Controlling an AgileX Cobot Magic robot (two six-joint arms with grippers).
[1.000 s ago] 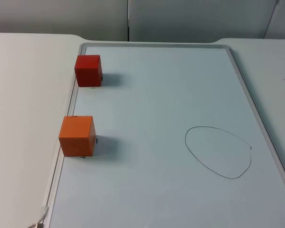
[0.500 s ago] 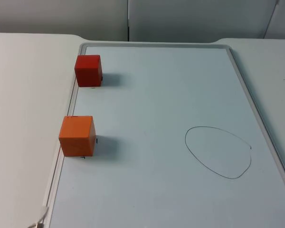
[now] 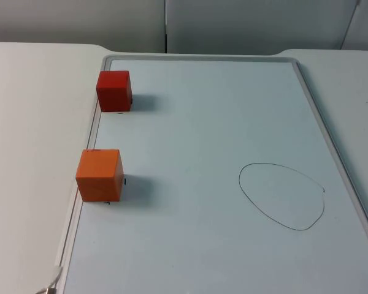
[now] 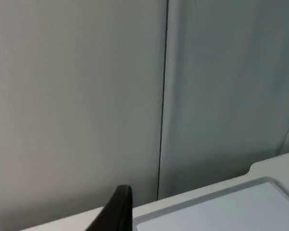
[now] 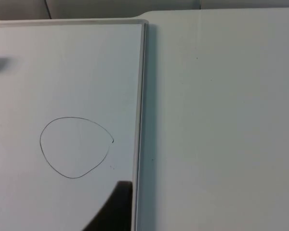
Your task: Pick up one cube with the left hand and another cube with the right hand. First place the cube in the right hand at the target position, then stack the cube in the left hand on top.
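Change: nothing has moved since the earlier frames.
Orange cube: sits at the whiteboard's left edge, nearer the camera.
Red cube: same edge, farther back, well apart from the orange one.
Target outline: drawn loop on the board's right half.
Left gripper: faces the grey partition over the desk; fingers cannot tell.
Right gripper: above the board's right rim, near the loop; fingers cannot tell.

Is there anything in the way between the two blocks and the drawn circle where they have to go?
No. The red wooden cube and orange wooden cube sit at the whiteboard's left edge; only bare board lies between them and the hand-drawn circle outline.
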